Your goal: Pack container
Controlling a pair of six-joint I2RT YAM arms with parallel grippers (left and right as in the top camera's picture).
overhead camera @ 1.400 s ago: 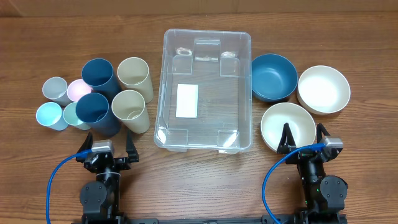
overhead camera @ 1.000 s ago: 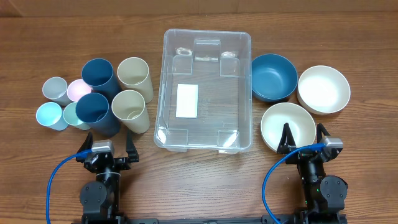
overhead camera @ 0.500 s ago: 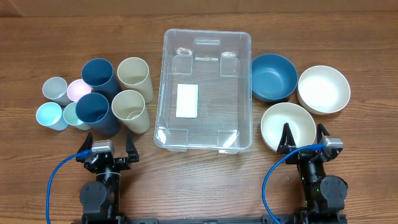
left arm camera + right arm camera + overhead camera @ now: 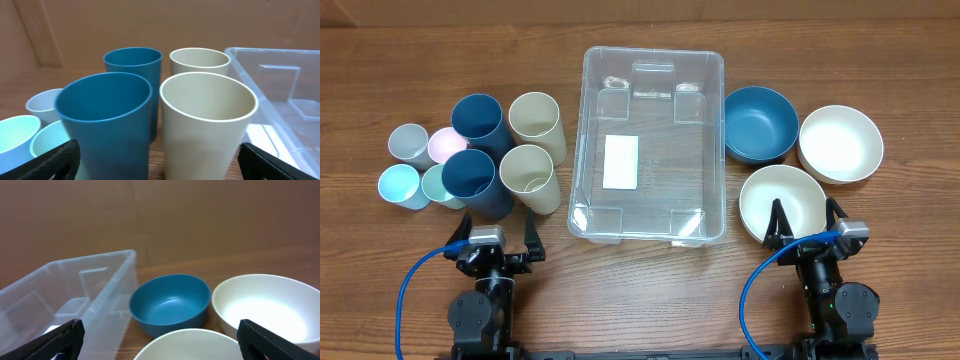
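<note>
From overhead, the container (image 4: 662, 112) sits in the middle of the bench (image 4: 650, 300), long side running away from the arms, with a white label (image 4: 620, 163) on its base and nothing else inside. To its left stand two dark blue cups (image 4: 480, 120), two cream cups (image 4: 533, 115) and four small pastel cups (image 4: 408, 143) in a tight cluster. To its right are a blue bowl (image 4: 760, 122), a white bowl (image 4: 840, 143) and a cream bowl (image 4: 782, 195). The left claw (image 4: 495, 223) is at the near edge, spread wide and holding nothing, its tips just short of the nearest dark blue and cream cups. The right claw (image 4: 805, 208) is likewise spread wide and empty, its tips over the near rim of the cream bowl; whether they touch it cannot be told.

In the left wrist view, the two black fingers (image 4: 55, 160) show only at the lower corners, far apart, gripping nothing. A dark blue cup and a cream cup fill the space between them, upright and just beside each other, with the second pair behind. The container's clear wall rises at the right edge.

In the right wrist view, the fingers (image 4: 55, 342) again sit at the lower corners, wide apart and empty. The cream bowl's rim lies between them, the blue bowl and white bowl beyond it, and the container to the left.
</note>
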